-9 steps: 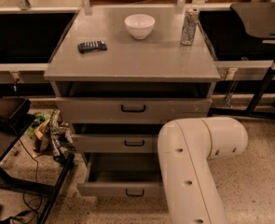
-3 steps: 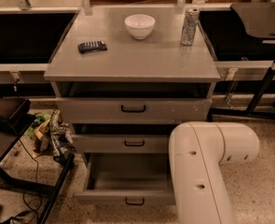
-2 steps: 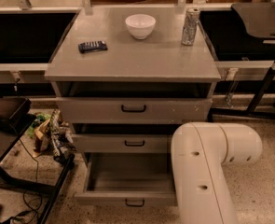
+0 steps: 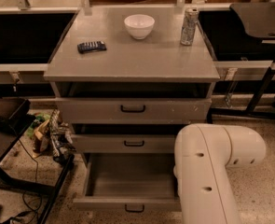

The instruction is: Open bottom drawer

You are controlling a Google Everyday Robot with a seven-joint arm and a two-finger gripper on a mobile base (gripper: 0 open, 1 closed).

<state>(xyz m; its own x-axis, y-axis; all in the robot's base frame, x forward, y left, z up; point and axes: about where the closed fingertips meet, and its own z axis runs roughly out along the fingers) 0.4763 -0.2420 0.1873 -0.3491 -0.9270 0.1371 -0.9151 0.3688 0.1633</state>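
Note:
The bottom drawer point(image 4: 127, 204) of the grey cabinet stands pulled out, its plain grey inside point(image 4: 132, 178) showing, with a small black loop handle point(image 4: 134, 209) on its short front. Above it are the mid-height drawer front point(image 4: 123, 143) and the tallest drawer front point(image 4: 132, 110), both pushed in. My white arm point(image 4: 211, 171) fills the lower right and overlaps the open drawer's right end. The gripper itself is hidden behind or below the arm and does not show.
On the cabinet top point(image 4: 132, 59) sit a white bowl point(image 4: 139, 25), a silver can point(image 4: 189, 26) and a dark remote-like object point(image 4: 91, 46). A black cart point(image 4: 6, 139) with clutter and cables stands at the left. A dark table frame point(image 4: 263, 78) is at the right.
The bottom drawer has slid further out toward the camera, showing more of its inside. My arm has shifted right and down along with it.

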